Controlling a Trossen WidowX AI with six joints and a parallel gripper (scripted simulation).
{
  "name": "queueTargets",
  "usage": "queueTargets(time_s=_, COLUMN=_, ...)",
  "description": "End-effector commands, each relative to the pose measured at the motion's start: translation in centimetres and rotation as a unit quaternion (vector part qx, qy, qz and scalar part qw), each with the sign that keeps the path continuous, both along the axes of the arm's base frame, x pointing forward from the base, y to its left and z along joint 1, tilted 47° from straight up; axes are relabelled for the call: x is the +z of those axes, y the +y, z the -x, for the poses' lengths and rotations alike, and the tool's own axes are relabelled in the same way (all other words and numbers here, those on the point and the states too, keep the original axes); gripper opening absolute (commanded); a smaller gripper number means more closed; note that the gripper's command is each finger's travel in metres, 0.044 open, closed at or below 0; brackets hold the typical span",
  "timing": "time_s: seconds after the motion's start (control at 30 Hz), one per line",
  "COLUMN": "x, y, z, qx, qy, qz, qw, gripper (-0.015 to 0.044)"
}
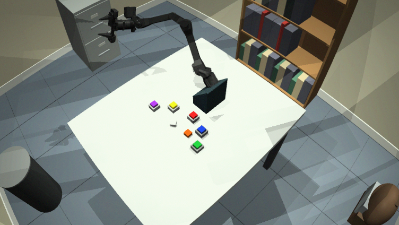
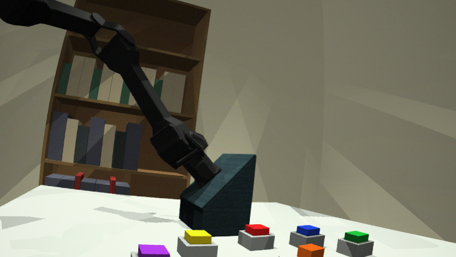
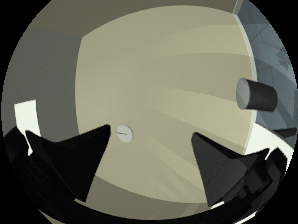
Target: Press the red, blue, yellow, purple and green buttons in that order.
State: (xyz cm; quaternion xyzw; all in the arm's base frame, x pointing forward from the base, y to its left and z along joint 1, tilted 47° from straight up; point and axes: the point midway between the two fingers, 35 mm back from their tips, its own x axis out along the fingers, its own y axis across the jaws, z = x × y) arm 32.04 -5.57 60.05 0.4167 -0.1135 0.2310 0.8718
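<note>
White table (image 1: 167, 173) (image 2: 73, 204): carries all five task buttons, none touched by my arm.
Black arm (image 1: 192, 44) (image 2: 143, 92): I see it rising from a dark wedge base (image 1: 216, 97) (image 2: 230, 204).
Gripper (image 1: 105, 27) (image 3: 152, 133): wide open, holding nothing, well apart from the buttons.
Red button (image 1: 193, 115) (image 2: 256, 230): between yellow (image 1: 173, 106) (image 2: 197, 237) and blue (image 1: 201, 130) (image 2: 308, 231).

Dim walls, bright tabletop (image 1: 125, 133) (image 2: 79, 207), curved wrist-view edges
</note>
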Motion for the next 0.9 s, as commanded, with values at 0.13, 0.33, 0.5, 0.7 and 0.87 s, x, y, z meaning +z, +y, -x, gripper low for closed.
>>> queueTargets(time_s=0.13, x=-6.7, y=0.9, z=-6.1, qx=0.007, qy=0.108, qz=-0.067, qw=0.992, gripper=0.0400)
queueTargets(time_s=0.33, x=-15.9, y=4.2, z=-11.2, qx=0.006, qy=0.246, qz=-0.103, qw=0.964, gripper=0.0400)
queueTargets(time_s=0.5, x=-25.8, y=9.0, z=-13.3, qx=-0.002, qy=0.384, qz=-0.091, qw=0.919, gripper=0.0400)
queueTargets(time_s=0.7, x=-37.2, y=14.8, z=-11.7, qx=-0.020, qy=0.534, qz=-0.020, qw=0.845, gripper=0.0400)
queueTargets(time_s=0.87, x=-46.2, y=18.6, z=-7.0, qx=-0.040, qy=0.639, qz=0.091, qw=0.763, gripper=0.0400)
